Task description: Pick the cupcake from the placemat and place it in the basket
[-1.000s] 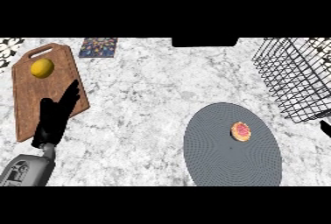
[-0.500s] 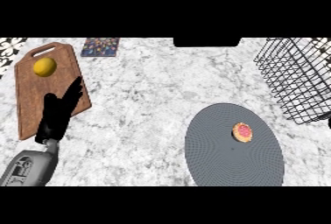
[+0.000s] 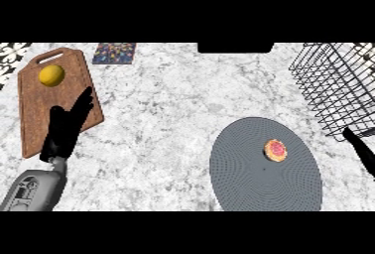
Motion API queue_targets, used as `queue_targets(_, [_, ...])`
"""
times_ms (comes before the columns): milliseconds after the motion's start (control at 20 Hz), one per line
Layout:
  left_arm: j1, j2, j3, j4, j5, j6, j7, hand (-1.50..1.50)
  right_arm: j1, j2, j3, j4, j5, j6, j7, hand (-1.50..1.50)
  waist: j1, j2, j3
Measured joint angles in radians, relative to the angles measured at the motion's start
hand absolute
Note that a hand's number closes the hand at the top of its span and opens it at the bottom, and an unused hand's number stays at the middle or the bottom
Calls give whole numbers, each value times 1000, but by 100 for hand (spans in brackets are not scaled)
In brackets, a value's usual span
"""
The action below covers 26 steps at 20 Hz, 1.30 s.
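Head view: a white marbled counter (image 3: 183,99) seen from above. At left of frame the left hand (image 3: 66,129) rests open, fingers straight, over a wooden board (image 3: 36,114) with a lemon (image 3: 51,75) at upper left. At lower right, a round grey placemat (image 3: 249,163) carries the cupcake (image 3: 276,150): small, pink-topped, tan-rimmed, right of the mat's centre. A wire basket (image 3: 337,79) fills the upper right. New since half a second ago: the right hand (image 3: 360,149) shows at the right edge, beside the mat. I cannot tell if it is open or closed. The reach looks only begun; the cupcake is untouched.
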<state>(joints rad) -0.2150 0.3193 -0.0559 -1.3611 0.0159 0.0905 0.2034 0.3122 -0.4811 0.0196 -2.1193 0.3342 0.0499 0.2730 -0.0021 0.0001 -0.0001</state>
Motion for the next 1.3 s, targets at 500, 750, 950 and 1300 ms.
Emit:
queue_targets(500, [-10, -51, 29, 1, -54, -23, 16, 0, -123, 129, 19, 195, 128, 4, -81, -150, 1, 0, 0])
queue_targets(750, [3, -66, 49, -25, -74, -37, 31, 0, -172, 182, 30, 239, 182, 15, -76, -150, 1, 0, 0])
queue_targets(950, [-27, -72, 74, 11, -87, -56, 21, 0, -215, 216, 29, 294, 214, 17, -90, -150, 1, 0, 0])
queue_targets(1300, [-6, -101, 84, -24, -113, -63, 30, 0, -270, 264, 25, 385, 258, 16, -111, -150, 2, 0, 0])
